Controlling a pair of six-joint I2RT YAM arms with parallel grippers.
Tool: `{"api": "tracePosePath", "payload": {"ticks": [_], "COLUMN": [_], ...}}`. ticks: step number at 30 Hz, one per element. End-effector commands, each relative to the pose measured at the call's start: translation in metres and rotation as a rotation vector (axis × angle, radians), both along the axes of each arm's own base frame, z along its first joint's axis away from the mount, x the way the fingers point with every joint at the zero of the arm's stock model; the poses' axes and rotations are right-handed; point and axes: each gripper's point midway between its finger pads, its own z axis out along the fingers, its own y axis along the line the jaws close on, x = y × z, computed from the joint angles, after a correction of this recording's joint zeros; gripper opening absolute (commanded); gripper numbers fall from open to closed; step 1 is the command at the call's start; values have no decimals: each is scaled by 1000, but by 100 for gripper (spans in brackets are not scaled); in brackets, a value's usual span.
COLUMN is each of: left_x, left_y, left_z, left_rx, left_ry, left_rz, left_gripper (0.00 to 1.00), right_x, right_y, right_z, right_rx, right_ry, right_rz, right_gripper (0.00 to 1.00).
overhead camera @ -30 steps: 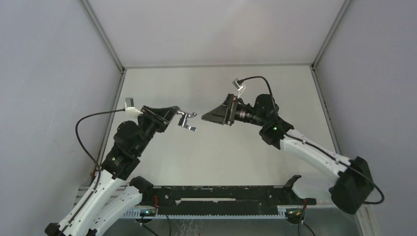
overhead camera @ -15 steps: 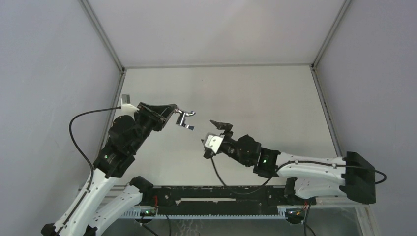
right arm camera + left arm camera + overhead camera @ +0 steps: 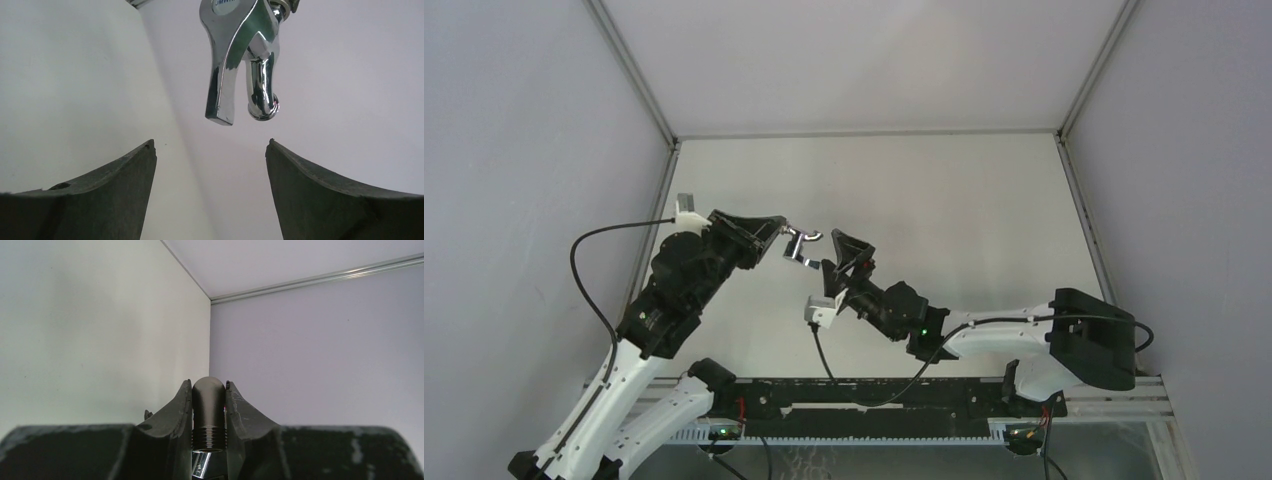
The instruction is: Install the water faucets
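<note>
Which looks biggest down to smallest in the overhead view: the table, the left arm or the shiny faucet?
1. table
2. left arm, raised toward the camera, which may enlarge it, though not enough to change its rank
3. faucet, clearly the smallest

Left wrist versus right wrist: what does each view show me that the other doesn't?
Only the left wrist view: the left fingers shut on the faucet by its dark threaded end; just a sliver of chrome shows below it.
Only the right wrist view: the chrome lever handle and curved spout, hanging above the gap between the open right fingers, touching neither.
Both: the same faucet, the pale table and the grey wall.
</note>
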Motion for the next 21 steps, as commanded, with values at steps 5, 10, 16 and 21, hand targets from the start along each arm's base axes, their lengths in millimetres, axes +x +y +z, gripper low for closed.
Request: {"api": "tracePosePath", "payload": {"ticks": [5, 10, 16, 21], "left_x": [-6, -4, -3, -2], "left_y": [-1, -2, -5, -8], "left_z": [44, 40, 38, 35], "left_rx": [-79, -73, -70, -61], "left_ry": [-95, -84, -79, -75], "left_rz": [-18, -22, -33, -44], "left_gripper": [0, 0, 0, 0], "right_x": [11, 5, 1, -5], "right_y": [7, 17, 25, 25], "right_z": [55, 56, 54, 64], "right_rx": [100, 86, 86, 173], "right_ry": [-139, -153, -141, -22], "right_rz": [-5, 34, 67, 120], "right_gripper": [83, 81, 68, 49]}}
